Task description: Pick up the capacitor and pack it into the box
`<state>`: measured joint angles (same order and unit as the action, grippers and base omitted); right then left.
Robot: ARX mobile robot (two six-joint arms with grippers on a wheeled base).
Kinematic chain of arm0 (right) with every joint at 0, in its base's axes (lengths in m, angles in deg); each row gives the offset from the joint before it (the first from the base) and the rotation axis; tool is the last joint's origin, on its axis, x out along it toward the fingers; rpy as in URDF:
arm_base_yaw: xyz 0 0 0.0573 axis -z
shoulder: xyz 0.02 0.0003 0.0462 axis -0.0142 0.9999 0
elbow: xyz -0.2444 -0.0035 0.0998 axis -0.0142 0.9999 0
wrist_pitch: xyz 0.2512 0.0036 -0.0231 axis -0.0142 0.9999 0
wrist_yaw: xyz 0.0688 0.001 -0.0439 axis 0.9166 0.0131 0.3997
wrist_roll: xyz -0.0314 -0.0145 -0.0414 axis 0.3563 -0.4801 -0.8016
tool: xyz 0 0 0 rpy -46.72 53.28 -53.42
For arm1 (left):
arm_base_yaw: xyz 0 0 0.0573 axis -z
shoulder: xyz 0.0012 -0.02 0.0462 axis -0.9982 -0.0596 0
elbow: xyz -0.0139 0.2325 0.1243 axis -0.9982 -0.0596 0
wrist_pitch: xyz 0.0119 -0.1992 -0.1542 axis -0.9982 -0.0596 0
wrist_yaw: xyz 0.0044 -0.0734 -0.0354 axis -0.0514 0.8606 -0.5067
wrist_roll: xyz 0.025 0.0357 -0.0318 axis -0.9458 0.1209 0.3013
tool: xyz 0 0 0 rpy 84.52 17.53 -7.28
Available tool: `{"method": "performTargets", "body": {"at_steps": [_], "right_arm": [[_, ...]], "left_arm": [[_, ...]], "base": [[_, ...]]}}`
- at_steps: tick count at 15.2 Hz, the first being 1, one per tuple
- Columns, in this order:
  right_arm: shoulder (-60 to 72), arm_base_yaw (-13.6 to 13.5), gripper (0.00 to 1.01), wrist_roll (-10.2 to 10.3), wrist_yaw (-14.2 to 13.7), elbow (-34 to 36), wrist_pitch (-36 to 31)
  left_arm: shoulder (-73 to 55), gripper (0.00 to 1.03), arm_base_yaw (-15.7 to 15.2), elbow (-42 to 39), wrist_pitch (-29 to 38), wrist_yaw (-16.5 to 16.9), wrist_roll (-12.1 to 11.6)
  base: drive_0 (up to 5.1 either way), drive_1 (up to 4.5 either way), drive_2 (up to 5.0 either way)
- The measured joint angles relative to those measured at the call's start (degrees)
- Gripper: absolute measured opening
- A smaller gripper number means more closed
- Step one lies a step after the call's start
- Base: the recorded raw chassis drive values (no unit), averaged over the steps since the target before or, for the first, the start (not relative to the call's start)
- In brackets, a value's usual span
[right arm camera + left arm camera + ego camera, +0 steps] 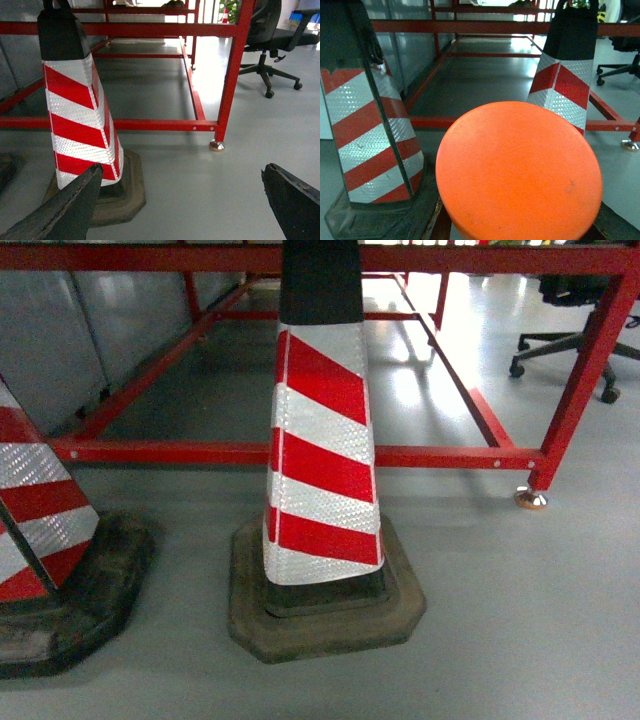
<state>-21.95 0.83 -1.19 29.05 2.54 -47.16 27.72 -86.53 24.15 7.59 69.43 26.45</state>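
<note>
- In the head view we see a traffic cone (322, 440) with red and white reflective stripes standing at the centre of the frame, its dark top cut off by the upper edge and its heavy dark base (325, 615) resting on the grey floor (520, 620).
- A second striped cone (40, 510) shows at the left edge of that view, only partly in frame, on its own dark base.
- Behind both cones runs a red metal frame (420, 456), with a low rail crossing the middle of the picture and a leg ending in a shiny foot (530, 499) at the right.
- An office chair (275, 45) with castors stands in the upper right of the right wrist view, beyond the red frame.
- In the right wrist view we see the right gripper (185, 205): two dark fingers (65, 207) rise from the lower left and lower right corners, spread wide apart with nothing between them but floor.
- In the left wrist view the round orange end of the capacitor fills the lower centre, held in the left gripper.
- We do not find the box in any of the three views.
</note>
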Motion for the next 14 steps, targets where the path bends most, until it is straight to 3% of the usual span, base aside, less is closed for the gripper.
{"method": "performTargets", "body": {"at_steps": [14], "right_arm": [[0.0, 0.0, 0.98, 0.0, 0.0, 0.0, 0.0]], "left_arm": [[0.0, 0.45, 0.0, 0.0, 0.0, 0.1, 0.0]], "base": [[-0.1, 3.84, -4.0]]}}
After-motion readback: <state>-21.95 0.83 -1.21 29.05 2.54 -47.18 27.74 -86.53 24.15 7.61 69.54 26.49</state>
